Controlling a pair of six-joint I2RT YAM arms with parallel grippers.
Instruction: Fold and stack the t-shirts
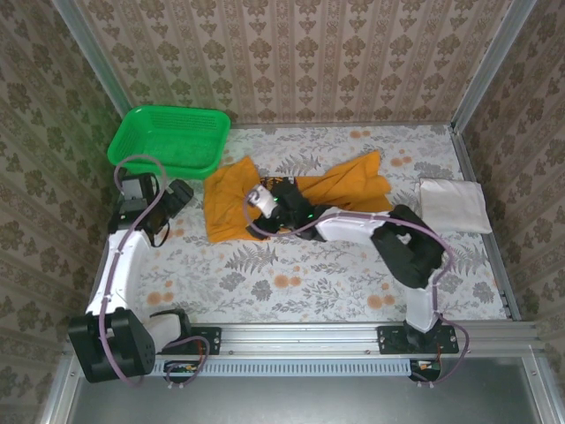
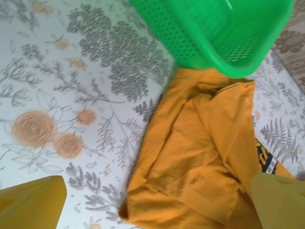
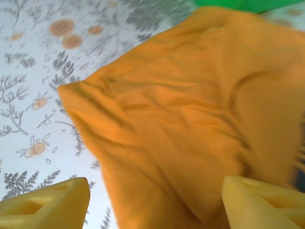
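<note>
The mustard-orange t-shirt (image 1: 238, 203) lies crumpled across the middle of the table, its right part (image 1: 353, 187) spread toward the back. In the left wrist view the orange t-shirt (image 2: 200, 157) shows rumpled folds and a sliver of blue and white print (image 2: 265, 158). My right gripper (image 1: 275, 201) hovers over the shirt's middle, open, its yellow fingers (image 3: 52, 202) wide apart above the orange cloth (image 3: 181, 124). My left gripper (image 1: 177, 196) is open just left of the shirt. The folded white t-shirt (image 1: 454, 205) rests at the right.
The green mesh basket (image 1: 169, 140) stands at the back left, its corner (image 2: 224, 43) touching the shirt's far edge. Floral tablecloth (image 1: 300, 274) covers the table. Metal frame rails run along the sides and front.
</note>
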